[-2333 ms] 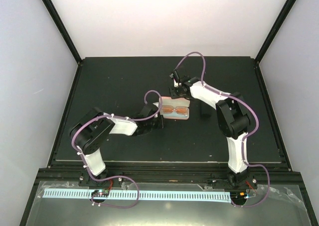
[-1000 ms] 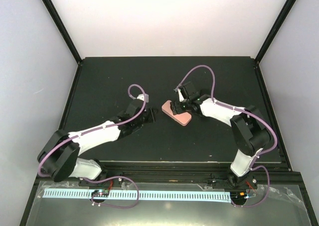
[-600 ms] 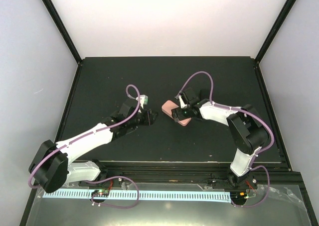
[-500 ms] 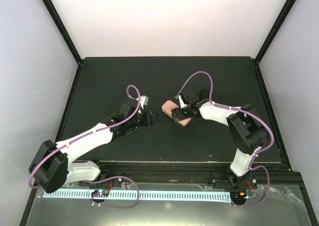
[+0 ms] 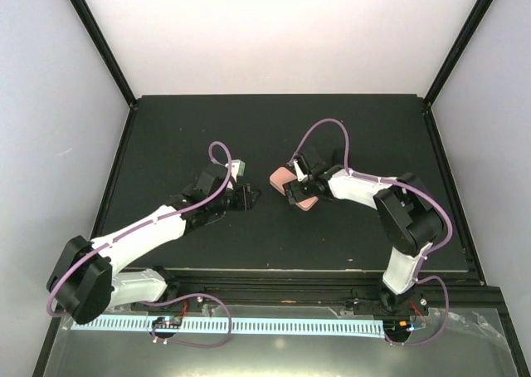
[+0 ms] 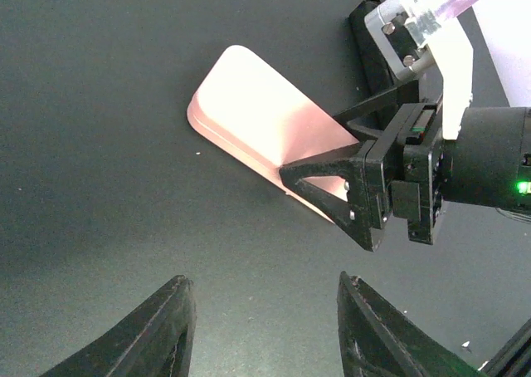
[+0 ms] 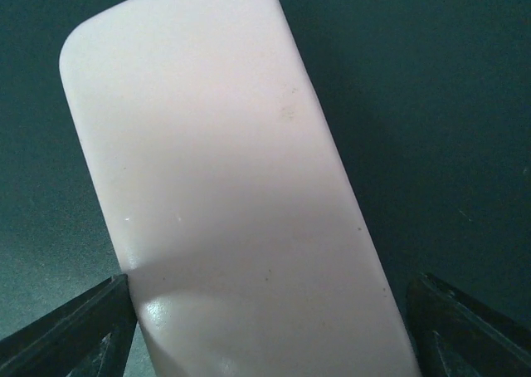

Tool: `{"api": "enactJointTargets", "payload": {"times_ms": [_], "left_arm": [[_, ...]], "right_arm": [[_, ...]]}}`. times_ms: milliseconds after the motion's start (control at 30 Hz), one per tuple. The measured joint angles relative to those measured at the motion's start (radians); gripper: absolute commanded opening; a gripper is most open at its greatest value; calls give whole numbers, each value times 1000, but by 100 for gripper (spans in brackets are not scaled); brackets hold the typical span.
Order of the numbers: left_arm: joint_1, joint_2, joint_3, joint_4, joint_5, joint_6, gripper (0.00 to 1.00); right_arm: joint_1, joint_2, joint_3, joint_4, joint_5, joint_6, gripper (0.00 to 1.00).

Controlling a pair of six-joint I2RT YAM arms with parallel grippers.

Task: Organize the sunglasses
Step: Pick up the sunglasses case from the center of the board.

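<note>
**Closed case between wide jaws: hazards at the grasp.** A pink case lies shut and flat near the middle of the worktop, set askew to its edges. The right gripper is released. Its fingers stand spread to either side of the case's near end: one is at the case's edge, and the other shows a thin dark gap. The left gripper is also released and empty, well above bare worktop just beside the case and pointing at it. No sunglasses show in any view, and whether a pair lies inside the shut case cannot be told.

Likely failures:
- **Uneven contact.** The finger already at the edge would push first as the jaws close and swing the case round on the worktop.
- **Slipping out.** The shell looks smooth and round-cornered, so a pinch this near its end could squirt it out or let it droop when lifted.
- **Lid opening.** If the lid is not latched, a tilt may open it.
- **Crowding.** The two grippers are near each other, so a careless advance by either risks a knock.
</note>
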Motion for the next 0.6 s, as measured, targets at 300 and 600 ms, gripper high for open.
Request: {"api": "enactJointTargets", "payload": {"times_ms": [300,600], "left_arm": [[7,0,0,-1,3,7,48],[14,-3,0,-16,3,10,50]], "right_arm": [[1,24,18,9,-3,-10,76],[14,45,36,37,150,148,71]]}}
